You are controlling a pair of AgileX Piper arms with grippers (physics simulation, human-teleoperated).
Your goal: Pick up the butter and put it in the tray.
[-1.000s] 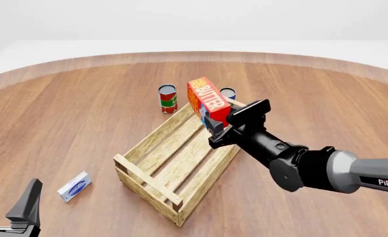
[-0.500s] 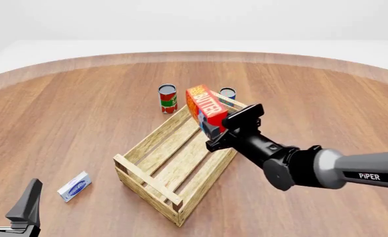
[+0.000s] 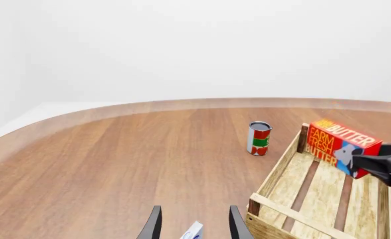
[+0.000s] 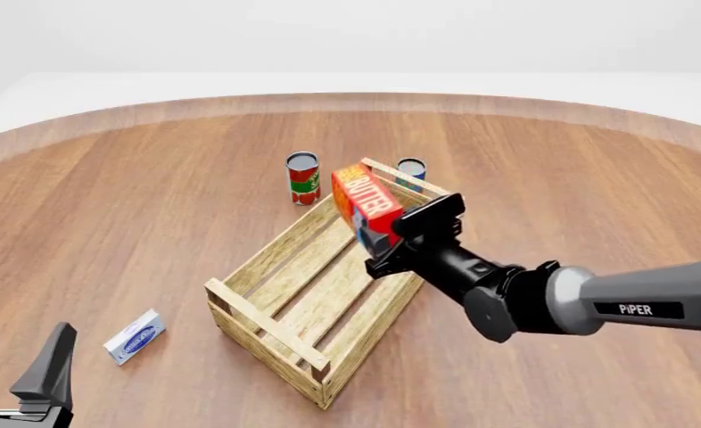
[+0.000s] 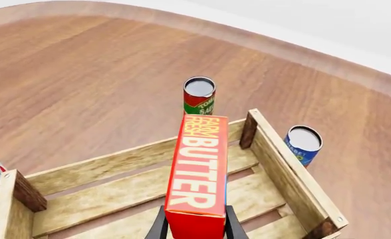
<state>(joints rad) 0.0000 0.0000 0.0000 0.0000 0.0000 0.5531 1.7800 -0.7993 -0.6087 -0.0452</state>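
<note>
Round wooden table (image 4: 148, 223) before plain white walls.

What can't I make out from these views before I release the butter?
- Butter clearance above the tray floor: no side view, can't tell.
- Right gripper fingertips: front view hides them behind the carton; the wrist view shows them on either side of it.
- Small white-and-blue box: label too small, cropped in both wrist views.

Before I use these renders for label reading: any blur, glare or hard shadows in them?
Front view: flat light, faint shadows; the butter is slightly motion-smeared in the right gripper. Right wrist view: butter lettering sharp, no glare. Left wrist view: sharp, with the left gripper cropped at the frame edge; the tray casts only a soft shadow.
</note>
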